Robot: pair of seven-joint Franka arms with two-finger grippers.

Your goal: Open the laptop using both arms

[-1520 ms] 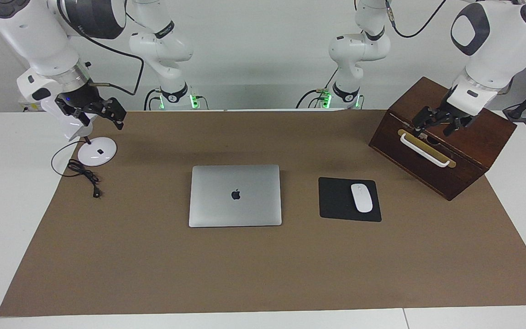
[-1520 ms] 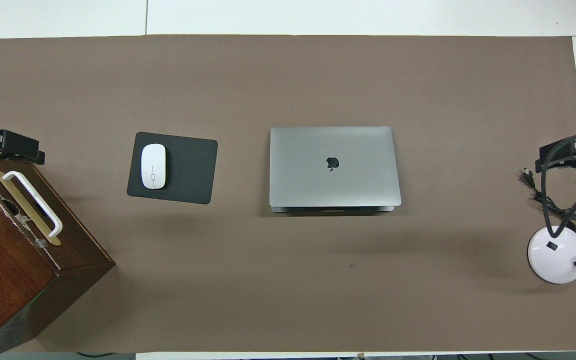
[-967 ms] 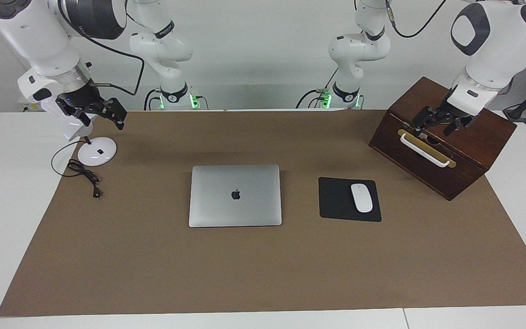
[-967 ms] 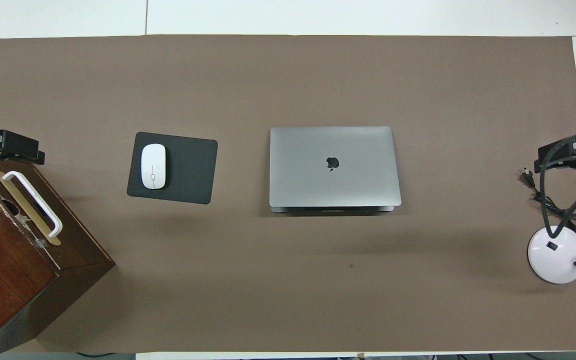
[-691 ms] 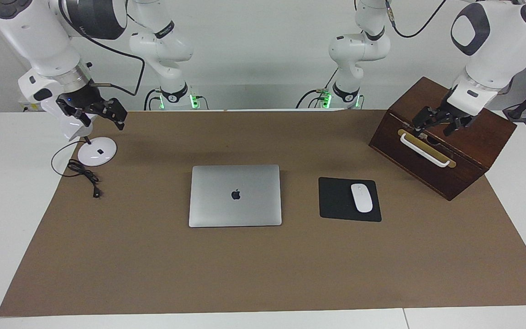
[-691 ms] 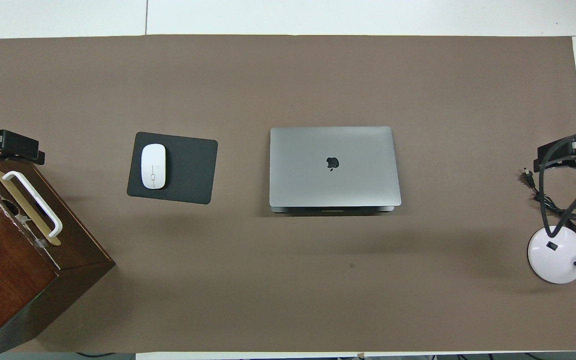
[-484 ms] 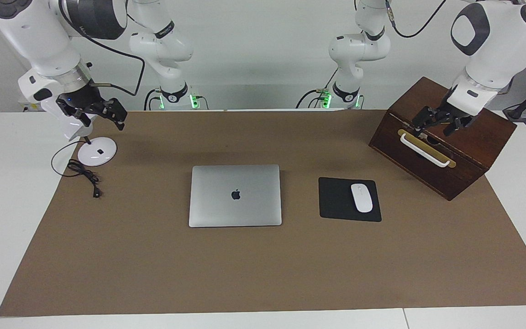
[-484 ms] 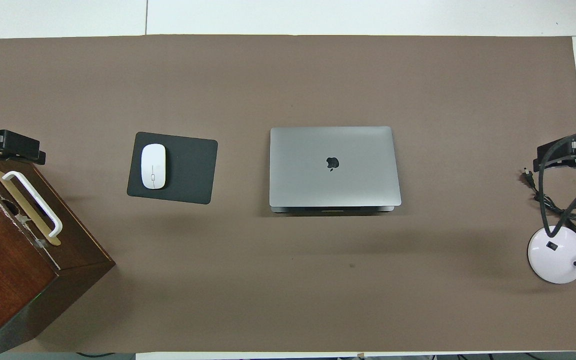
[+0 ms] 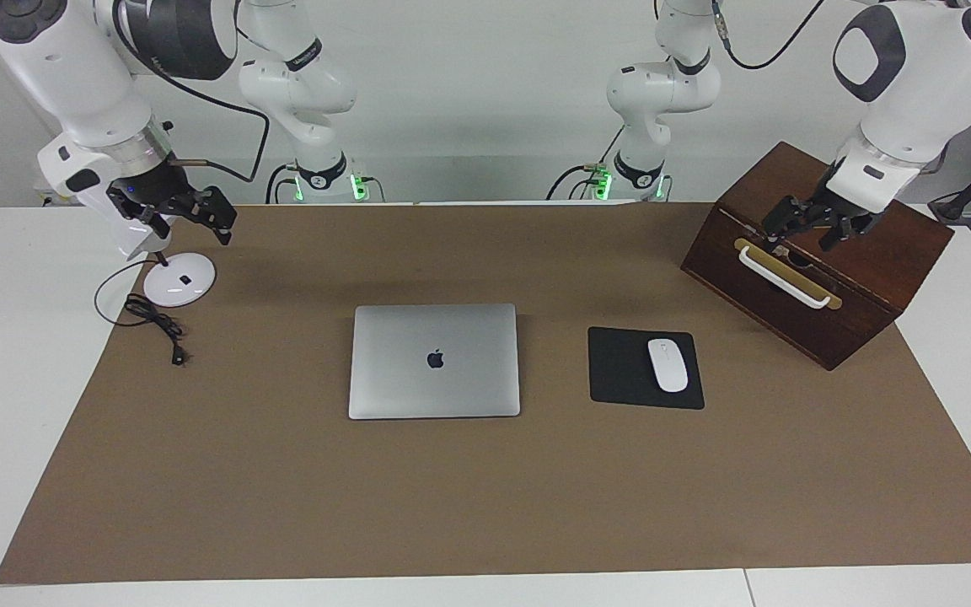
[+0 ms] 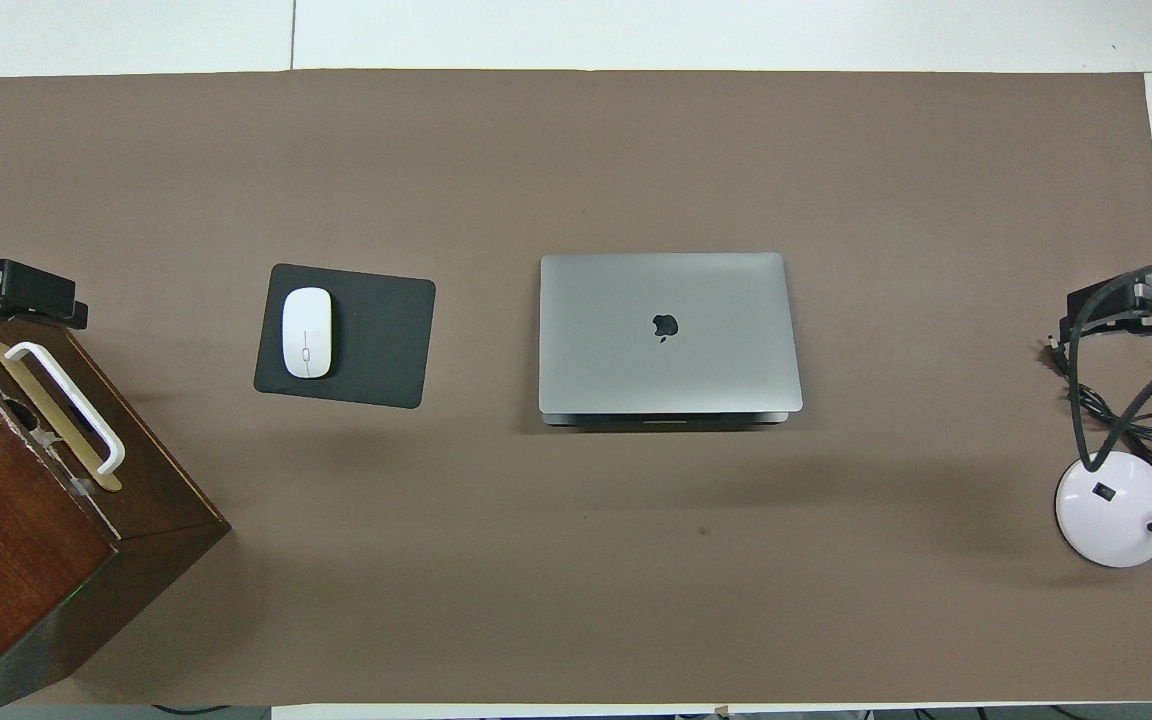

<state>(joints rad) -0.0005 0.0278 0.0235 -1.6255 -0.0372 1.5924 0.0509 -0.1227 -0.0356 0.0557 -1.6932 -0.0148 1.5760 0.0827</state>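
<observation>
Laptop [image 9: 434, 361] lay closed mid-mat beside the mouse pad [image 9: 644, 368], left gripper [image 9: 806, 224] hung over the wooden box [image 9: 823, 261], right gripper [image 9: 186, 209] over the lamp base [image 9: 179, 279], fingers of both wide open.

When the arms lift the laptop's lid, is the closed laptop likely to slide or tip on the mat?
The laptop lies flat and shut on the brown mat, so it probably won't tip. Its thin body looks stiff, and its smooth lid is likely slippery for a pincer. If only the lid is pulled, the base may well lift or slide, so pinning the base seems wise.
</observation>
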